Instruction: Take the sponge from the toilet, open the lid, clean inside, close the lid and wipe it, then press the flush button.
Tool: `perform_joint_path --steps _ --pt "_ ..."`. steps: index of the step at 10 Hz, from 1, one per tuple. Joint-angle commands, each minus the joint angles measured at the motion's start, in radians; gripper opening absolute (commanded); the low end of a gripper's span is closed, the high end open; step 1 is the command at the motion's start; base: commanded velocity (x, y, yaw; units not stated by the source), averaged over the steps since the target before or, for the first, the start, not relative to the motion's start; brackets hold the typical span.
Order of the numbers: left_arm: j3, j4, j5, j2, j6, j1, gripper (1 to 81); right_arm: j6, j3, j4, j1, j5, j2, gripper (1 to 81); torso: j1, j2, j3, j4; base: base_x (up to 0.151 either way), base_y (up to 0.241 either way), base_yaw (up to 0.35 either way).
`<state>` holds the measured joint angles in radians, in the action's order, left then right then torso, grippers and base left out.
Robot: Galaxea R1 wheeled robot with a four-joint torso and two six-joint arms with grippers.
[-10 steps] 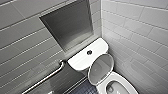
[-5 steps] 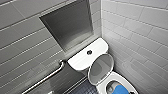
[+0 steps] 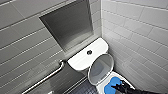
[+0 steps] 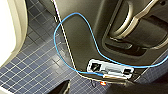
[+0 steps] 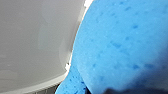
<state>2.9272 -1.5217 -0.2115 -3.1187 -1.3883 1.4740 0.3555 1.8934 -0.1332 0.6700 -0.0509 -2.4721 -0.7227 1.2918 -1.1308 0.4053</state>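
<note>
Head view gives lid up, right end effector pinching sponge at toilet bowl — right wrist adds its pores, close up.

The sponge at the right gripper's black jaws is bright blue, flecked with darker blue pores. Beyond the jaws the toilet is glossy white — its button dark. The walls are grey tiles with pale seams; the floor — small dark blue squares, light grout.
</note>
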Motion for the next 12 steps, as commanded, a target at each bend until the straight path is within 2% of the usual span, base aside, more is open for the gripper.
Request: perform_joint_path --steps 1,4,6,9,12 --pt "0.013 0.000 0.047 0.029 0.003 0.027 81.1 0.072 0.248 -0.022 -0.148 0.094 -0.216 1.0 0.000 0.000 0.000 0.000 0.000 0.000 0.000" --pt "0.013 0.000 0.049 0.034 0.003 0.028 81.1 0.088 0.487 -0.022 -0.143 0.138 -0.435 1.0 0.000 0.000 0.000 0.000 0.000 0.000 0.000" --pt "0.013 0.000 0.049 0.032 0.002 0.029 81.1 0.088 0.535 -0.008 -0.105 0.140 -0.503 1.0 0.000 0.000 0.000 0.000 0.000 0.000 0.000" --pt "0.013 -0.002 0.049 0.031 0.003 0.029 81.1 0.083 0.451 0.052 -0.007 0.138 -0.491 1.0 0.000 0.000 0.001 -0.001 0.000 0.000 0.000" --pt "0.013 -0.003 0.047 0.032 0.003 0.028 81.1 0.083 0.231 0.110 0.053 0.135 -0.382 1.0 0.002 0.001 0.002 -0.001 0.000 0.000 0.000"
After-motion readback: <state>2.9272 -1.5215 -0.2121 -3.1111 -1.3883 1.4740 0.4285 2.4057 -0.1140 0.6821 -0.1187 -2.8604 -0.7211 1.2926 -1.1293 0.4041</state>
